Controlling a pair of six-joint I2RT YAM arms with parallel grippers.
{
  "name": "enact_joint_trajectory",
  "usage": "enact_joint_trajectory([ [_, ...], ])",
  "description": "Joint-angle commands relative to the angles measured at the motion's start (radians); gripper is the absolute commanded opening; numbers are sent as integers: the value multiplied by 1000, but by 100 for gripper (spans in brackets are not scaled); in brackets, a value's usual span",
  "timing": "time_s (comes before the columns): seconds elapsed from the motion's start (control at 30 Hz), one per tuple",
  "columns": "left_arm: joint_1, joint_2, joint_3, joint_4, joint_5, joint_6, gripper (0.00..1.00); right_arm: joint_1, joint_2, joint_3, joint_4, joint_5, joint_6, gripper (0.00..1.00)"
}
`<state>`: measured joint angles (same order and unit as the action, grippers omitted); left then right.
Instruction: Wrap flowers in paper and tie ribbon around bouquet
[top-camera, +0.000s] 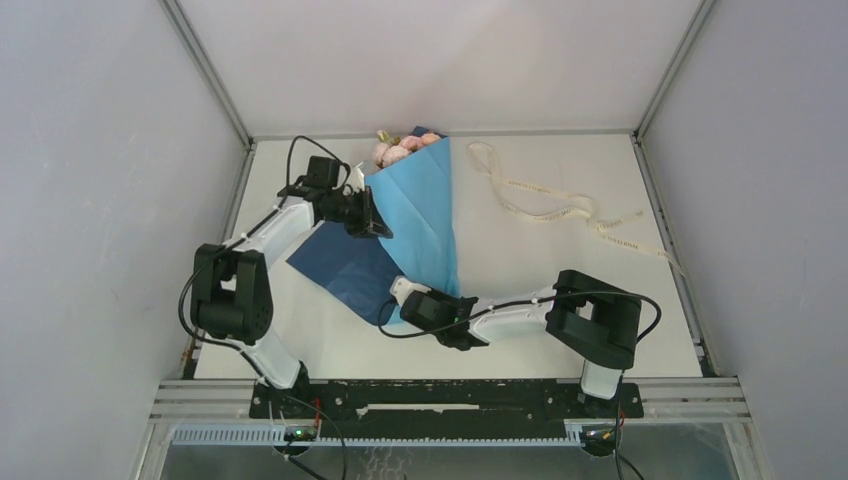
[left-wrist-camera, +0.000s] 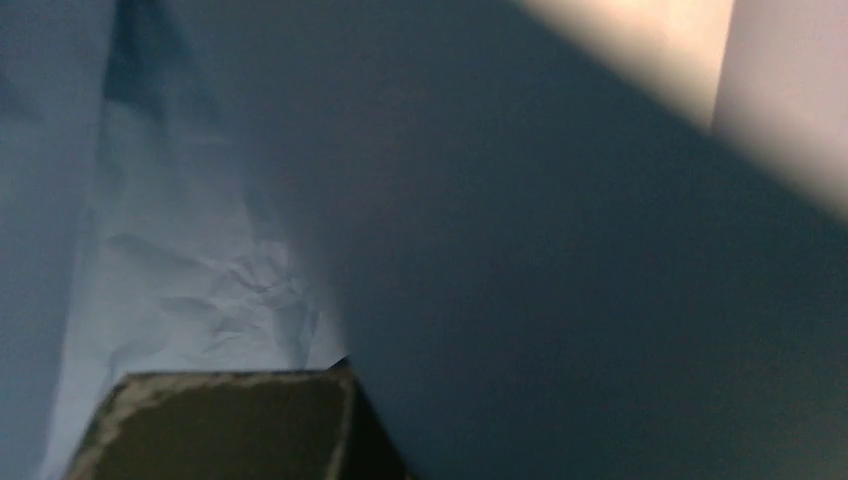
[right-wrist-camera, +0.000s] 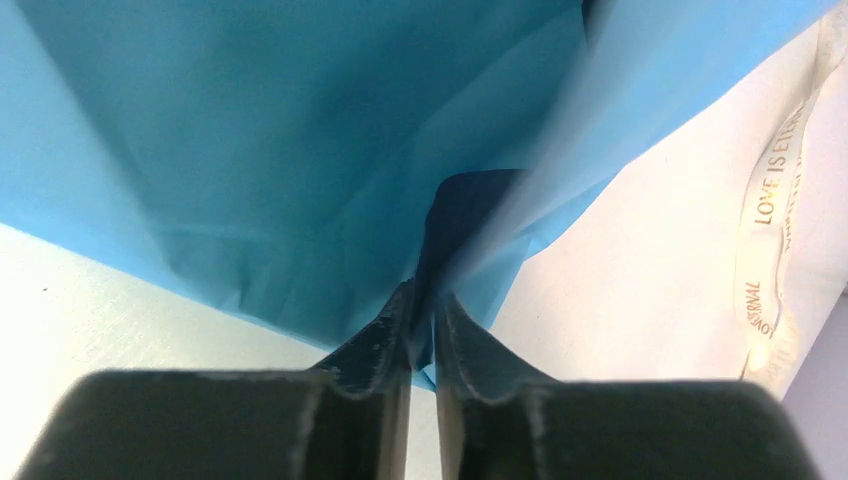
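Even, diffuse light from above fills the top view: the pale bench (top-camera: 560, 300) is bright without glare, and only soft, faint shadows lie under the arms and beside the left end effector (top-camera: 370, 216). That view is sharp, though the enclosure's posts splay outward toward the edges. The left wrist view is dim and blurred. The paper (top-camera: 425, 215) is too close to focus, a broad shadow covers most of it, and a washed-out warm patch sits upper right. The right wrist view is bright and saturated. The right end effector (right-wrist-camera: 422, 310) is dark and soft, the bench is near overexposed, and the ribbon (right-wrist-camera: 775, 180) lettering is readable.
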<state>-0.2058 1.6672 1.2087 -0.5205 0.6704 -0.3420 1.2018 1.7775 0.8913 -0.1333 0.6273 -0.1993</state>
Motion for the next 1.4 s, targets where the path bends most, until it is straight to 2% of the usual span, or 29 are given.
enact_joint_trajectory([
  [0.0, 40, 69, 51, -27, -58, 63, 0, 0, -54, 14, -41, -5, -16, 26],
  [0.1, 60, 141, 60, -26, -102, 92, 0, 6, -104, 18, -63, -8, -27, 37],
  [0.3, 70, 286, 110, -15, -158, 121, 0, 14, -242, 17, -175, -136, -34, 39],
  [0.43, 71, 320, 109, -1, -163, 129, 0, 0, -363, 12, -258, -309, -22, 39],
  [0.5, 70, 321, 101, 7, -164, 132, 0, -61, -414, 12, -261, -445, 4, 39],
  [0.57, 71, 321, 96, 13, -166, 136, 0, -146, -438, 12, -206, -583, 40, 38],
  [0.67, 71, 318, 95, 16, -171, 141, 0, -242, -405, 19, -37, -782, 130, 37],
  [0.73, 71, 316, 95, 16, -173, 144, 0, -278, -344, 31, 60, -836, 177, 35],
  [0.9, 70, 316, 104, 10, -180, 146, 0, -359, -163, 71, 107, -911, 262, 22],
  [1.03, 72, 319, 116, 3, -184, 151, 0, -326, -94, 37, 21, -860, 240, 13],
  [1.13, 74, 319, 124, -1, -200, 159, 0, -276, -137, -46, -46, -825, 271, 8],
  [1.23, 75, 318, 130, 0, -204, 165, 0, -212, -237, -116, -111, -774, 340, 7],
  [1.37, 70, 308, 123, 3, -160, 181, 0, -182, -316, -125, -226, -757, 390, 8],
])
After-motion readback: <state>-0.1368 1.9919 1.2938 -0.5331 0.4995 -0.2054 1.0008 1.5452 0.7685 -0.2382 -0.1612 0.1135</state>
